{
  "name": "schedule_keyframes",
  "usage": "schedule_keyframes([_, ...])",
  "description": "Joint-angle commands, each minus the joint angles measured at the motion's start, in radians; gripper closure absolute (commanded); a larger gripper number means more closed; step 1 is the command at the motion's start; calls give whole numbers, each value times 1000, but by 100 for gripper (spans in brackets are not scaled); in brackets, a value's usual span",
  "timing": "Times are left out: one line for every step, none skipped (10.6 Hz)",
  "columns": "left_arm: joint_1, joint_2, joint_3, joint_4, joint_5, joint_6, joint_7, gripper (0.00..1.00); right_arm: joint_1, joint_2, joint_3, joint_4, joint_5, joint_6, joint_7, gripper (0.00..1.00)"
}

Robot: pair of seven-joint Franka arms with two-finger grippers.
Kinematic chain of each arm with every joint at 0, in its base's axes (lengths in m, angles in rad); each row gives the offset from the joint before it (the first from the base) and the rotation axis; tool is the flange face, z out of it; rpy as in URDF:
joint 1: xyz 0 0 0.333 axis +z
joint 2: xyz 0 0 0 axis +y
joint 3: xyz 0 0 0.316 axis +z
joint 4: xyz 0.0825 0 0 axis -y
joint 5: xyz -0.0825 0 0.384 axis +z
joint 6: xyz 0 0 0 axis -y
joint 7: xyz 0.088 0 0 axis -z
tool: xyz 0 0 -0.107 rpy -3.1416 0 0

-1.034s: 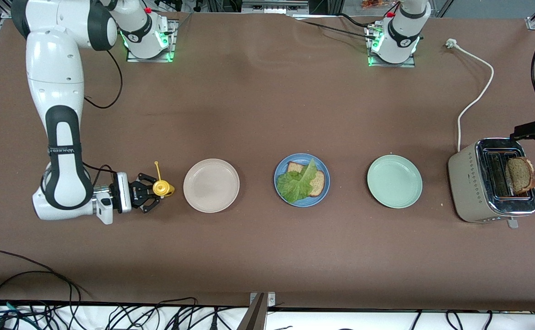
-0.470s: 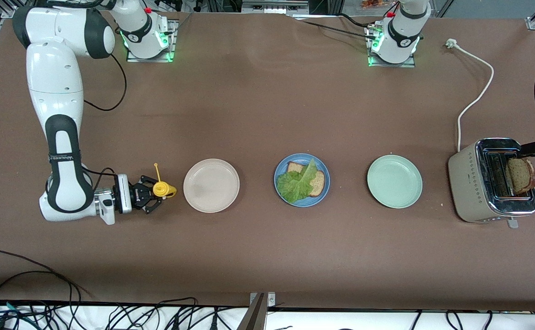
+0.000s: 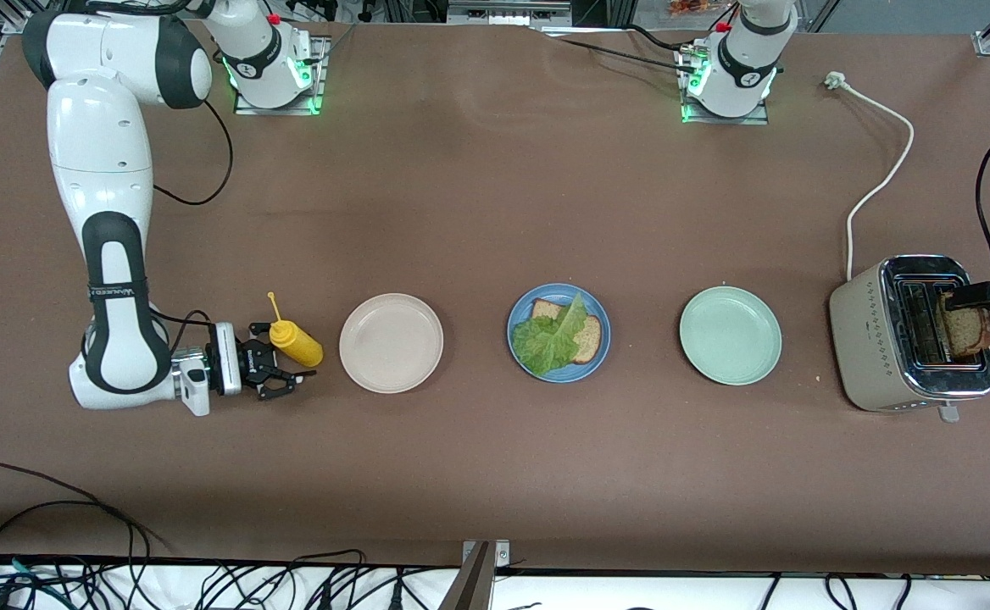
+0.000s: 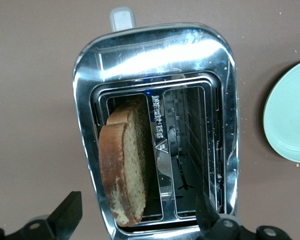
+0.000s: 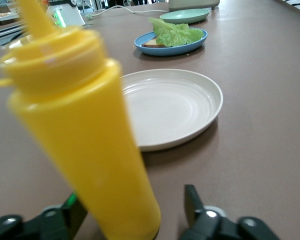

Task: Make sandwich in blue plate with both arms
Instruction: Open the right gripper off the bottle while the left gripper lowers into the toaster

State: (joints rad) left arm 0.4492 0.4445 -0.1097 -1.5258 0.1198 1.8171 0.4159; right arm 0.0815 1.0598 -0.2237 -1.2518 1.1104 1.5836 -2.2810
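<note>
The blue plate [image 3: 515,326] holds one brown bread slice [image 3: 588,338] with a green lettuce leaf [image 3: 550,342] lying on top. A second bread slice [image 3: 966,328] stands in one slot of the toaster [image 3: 885,339]. My left gripper [image 3: 970,296] is over that slot. In the left wrist view the left gripper [image 4: 137,220] is open, its fingers straddling the bread slice [image 4: 127,160] without touching it. My right gripper [image 3: 285,366] is low at the right arm's end of the table. It is open around the base of a standing yellow squeeze bottle [image 5: 85,140].
An off-white plate [image 3: 391,342] lies between the yellow bottle [image 3: 296,341] and the blue plate. A mint-green plate [image 3: 730,335] lies between the blue plate and the toaster. The toaster's white cord [image 3: 881,169] runs toward the left arm's base.
My right gripper has opened and let go of the yellow bottle, which now stands on the table. My left gripper has come down over the bread in the toaster.
</note>
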Motion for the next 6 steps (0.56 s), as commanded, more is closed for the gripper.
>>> schedule_keyframes([12, 45, -15, 45, 14, 10, 18, 8, -6, -6, -61, 28, -26, -30, -8, 0])
schedule_keyframes([12, 52, -15, 45, 12, 10, 15, 23, -5, -35, -78, 17, -70, -48, -3, 0])
schedule_keyframes([12, 72, -15, 53, 9, 11, -3, 29, -6, -73, -83, 2, -125, -51, 1, 0])
schedule_keyframes([12, 97, -13, 91, -27, 10, -18, 32, -8, -108, -98, -8, -159, -51, 3, 0])
schedule_keyframes([12, 108, -13, 101, -38, 10, -38, 45, -6, -150, -109, -21, -185, -51, 24, 0])
schedule_keyframes([11, 100, -13, 102, -32, 1, -39, 73, -6, -196, -108, -43, -235, -44, 93, 0])
